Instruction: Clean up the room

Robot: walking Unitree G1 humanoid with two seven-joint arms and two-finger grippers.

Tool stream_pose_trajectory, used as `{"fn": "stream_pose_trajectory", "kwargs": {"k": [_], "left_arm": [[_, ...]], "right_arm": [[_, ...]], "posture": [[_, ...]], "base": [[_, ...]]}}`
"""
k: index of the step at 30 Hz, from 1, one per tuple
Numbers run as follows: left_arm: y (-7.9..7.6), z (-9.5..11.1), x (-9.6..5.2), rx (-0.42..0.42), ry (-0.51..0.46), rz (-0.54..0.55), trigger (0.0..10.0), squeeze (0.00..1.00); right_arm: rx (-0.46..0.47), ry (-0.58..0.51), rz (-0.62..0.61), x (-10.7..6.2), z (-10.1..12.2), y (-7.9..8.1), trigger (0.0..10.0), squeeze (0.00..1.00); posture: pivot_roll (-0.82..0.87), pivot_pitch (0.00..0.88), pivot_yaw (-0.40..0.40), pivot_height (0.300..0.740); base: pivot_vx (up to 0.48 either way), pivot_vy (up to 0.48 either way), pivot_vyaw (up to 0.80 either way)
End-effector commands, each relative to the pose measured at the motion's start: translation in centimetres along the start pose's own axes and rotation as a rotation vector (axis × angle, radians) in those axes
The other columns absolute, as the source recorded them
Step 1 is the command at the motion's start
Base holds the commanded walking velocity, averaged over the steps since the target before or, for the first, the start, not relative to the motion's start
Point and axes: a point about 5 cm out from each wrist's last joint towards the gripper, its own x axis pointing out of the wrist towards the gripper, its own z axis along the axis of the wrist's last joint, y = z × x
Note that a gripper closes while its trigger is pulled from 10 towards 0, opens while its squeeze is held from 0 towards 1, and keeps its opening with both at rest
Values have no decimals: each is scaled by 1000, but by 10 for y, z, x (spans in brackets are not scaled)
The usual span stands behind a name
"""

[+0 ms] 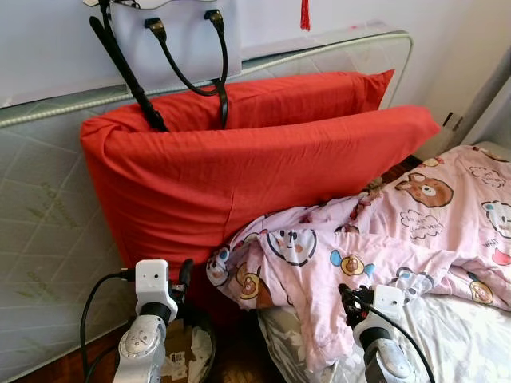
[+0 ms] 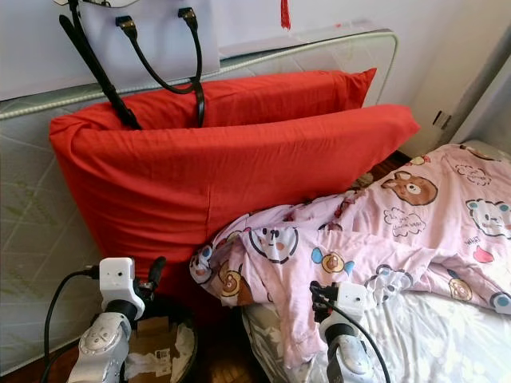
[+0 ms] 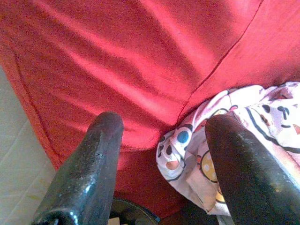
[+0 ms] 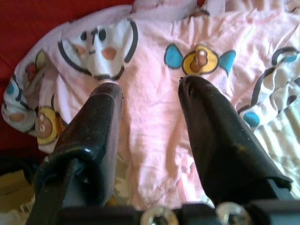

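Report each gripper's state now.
Left gripper: open, holding nothing, in front of the red pillow.
Right gripper: open, holding nothing, over the pink blanket.

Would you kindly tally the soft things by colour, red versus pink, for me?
Red: 1, the folded cushion.
Pink: 1, the quilt.
Total: 2.

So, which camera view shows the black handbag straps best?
The left eye view: both straps of the handbag hang over the red cushion, fully in frame. The right eye view shows the same straps, nearer the top edge. The wrist views look at the cushion and pink blanket instead.
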Motion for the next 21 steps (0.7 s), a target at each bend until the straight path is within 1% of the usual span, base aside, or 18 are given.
{"fn": "stream_pose_trajectory", "kwargs": {"k": [1,5,10,15,17,19,21], "left_arm": [[1,-1,0,-2,10,0,10000,0],[0,-2,1,-5,19,-2,10000,0],[-1,-1,1,-8,27,-5,10000,0],[-3,-2,1,-10,31,-9,10000,0],[-3,-3,1,-11,34,-8,10000,0],[-3,-5,0,-11,37,-9,10000,0],[-4,-6,0,-13,40,-8,10000,0]], "right_arm": [[-2,17,-12,-2,-4,-4,10000,0],[-13,6,-5,-2,-3,-2,10000,0],[-10,-13,-2,-1,0,0,10000,0],[-18,2,-3,0,-1,4,10000,0],[-24,29,-1,1,-3,6,10000,0],[-32,24,4,1,-4,9,10000,0],[-20,-5,7,0,-2,9,10000,0]], "posture": [[-16,11,-54,720],[-15,13,-54,693],[-17,15,-54,693],[-17,18,-54,693],[-17,21,-56,693],[-18,21,-56,673],[-15,23,-57,668]], "base": [[0,0,0],[0,0,0],[0,0,0],[0,0,0],[0,0,0],[0,0,0],[0,0,0]]}}
